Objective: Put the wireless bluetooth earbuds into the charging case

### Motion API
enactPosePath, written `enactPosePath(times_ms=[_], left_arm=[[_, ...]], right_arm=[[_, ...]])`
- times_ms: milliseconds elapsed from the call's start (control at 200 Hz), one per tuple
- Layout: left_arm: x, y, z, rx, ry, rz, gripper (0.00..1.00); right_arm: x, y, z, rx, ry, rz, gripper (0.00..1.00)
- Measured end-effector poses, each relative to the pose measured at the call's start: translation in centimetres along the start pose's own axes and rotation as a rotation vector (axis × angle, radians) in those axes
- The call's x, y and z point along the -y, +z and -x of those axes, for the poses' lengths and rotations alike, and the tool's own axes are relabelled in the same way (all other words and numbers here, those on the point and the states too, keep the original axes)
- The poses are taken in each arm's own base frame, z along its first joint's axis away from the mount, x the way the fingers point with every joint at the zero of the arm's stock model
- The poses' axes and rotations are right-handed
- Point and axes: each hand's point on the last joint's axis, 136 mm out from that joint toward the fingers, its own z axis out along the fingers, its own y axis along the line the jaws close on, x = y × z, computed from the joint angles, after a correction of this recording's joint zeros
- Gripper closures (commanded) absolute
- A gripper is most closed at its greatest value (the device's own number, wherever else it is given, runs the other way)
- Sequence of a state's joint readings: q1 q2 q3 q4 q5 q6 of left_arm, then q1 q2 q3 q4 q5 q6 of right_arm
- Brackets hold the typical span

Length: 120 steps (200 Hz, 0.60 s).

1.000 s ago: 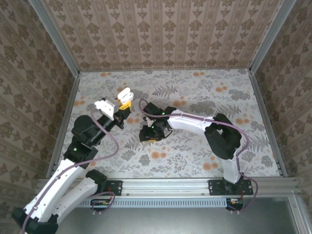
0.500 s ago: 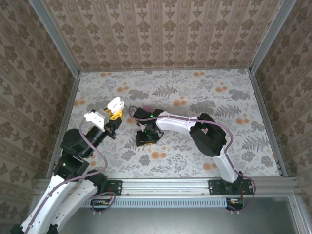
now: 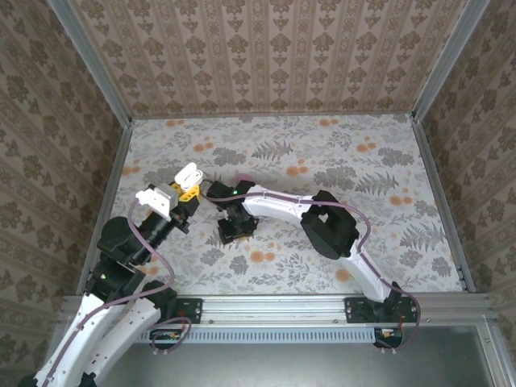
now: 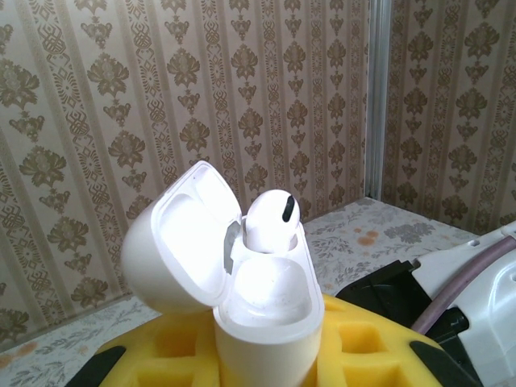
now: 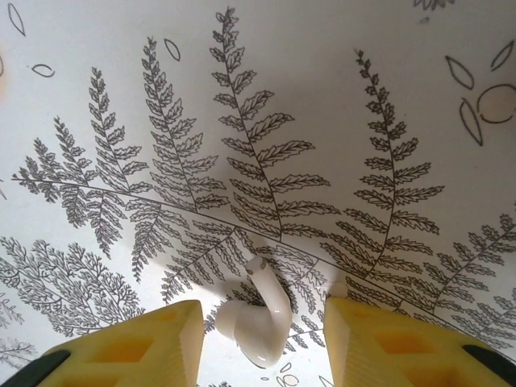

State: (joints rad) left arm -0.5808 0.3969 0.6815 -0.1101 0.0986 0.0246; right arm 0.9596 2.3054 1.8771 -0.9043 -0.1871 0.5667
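Damask-patterned wallpaper [image 3: 266,48] closes in three sides of the bench [image 3: 339,153], whose cover is printed with ferns and orange flowers.

Toward the left edge of the bench, about halfway back, the left tool [image 3: 186,190] is raised off the surface and clamped on the charging case [image 4: 262,310]. In the left wrist view the yellow pads [image 4: 363,347] press against the case's lower body on both sides. The case looks pale and glossy and stands upright. Its lid [image 4: 181,242] is swung open and leans back to the left. One seated earbud [image 4: 272,219] stands in the rear of the case, its rounded head with a dark slit showing above the rim.

Left of the bench's centre, just beside the left tool, the right tool [image 3: 234,230] points down at the surface. In the right wrist view its yellow fingers [image 5: 161,339] stand apart, one on each side of the loose earbud [image 5: 256,322], which lies on the fern print. The earbud's stem curves away from the tool. The piece sits closer to the finger on the left of that view, and a clear gap separates it from the other finger. Whether it touches the nearer finger cannot be told.
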Motion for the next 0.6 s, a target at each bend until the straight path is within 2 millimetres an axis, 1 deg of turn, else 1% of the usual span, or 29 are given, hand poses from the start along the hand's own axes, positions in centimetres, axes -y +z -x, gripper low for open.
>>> enactPosePath(times_ms=[265, 330, 480, 600], left_arm=[[-0.08, 0.08, -0.33, -0.007, -0.001, 0.005, 0.78], [-0.10, 0.08, -0.37, -0.008, -0.001, 0.006, 0.78], [-0.10, 0.09, -0.38, -0.007, -0.001, 0.006, 0.78], [-0.10, 0.12, -0.48, -0.009, -0.001, 0.006, 0.78]], right_arm=[[0.35, 0.15, -0.07, -0.018, -0.031, -0.082, 0.61], [0.43, 0.16, -0.10, -0.017, -0.037, -0.098, 0.68], [0.74, 0.18, -0.14, -0.017, -0.046, -0.119, 0.66], [0.89, 0.17, -0.06, -0.013, -0.047, -0.128, 0.68]])
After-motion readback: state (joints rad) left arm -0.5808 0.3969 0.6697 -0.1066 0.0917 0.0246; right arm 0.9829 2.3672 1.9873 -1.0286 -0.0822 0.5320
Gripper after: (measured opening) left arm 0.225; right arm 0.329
